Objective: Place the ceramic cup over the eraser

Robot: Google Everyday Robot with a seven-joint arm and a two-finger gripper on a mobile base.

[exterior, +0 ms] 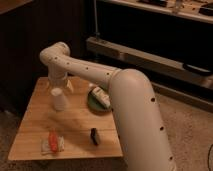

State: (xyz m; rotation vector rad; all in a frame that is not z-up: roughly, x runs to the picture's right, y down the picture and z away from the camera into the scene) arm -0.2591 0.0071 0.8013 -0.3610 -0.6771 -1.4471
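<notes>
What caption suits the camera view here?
Gripper at the top of the white ceramic cup on a wooden table; green dish, dark eraser and orange packet lie nearby.

On the counter (30, 125), the ceramic cup (58, 100) stands at ten o'clock, with the hand (59, 85) directly above it. The dish (94, 106) sits at two o'clock, a bottle-like item (100, 95) lying in it. The eraser (93, 136) lies at five o'clock and a packet (52, 142) at seven.
</notes>
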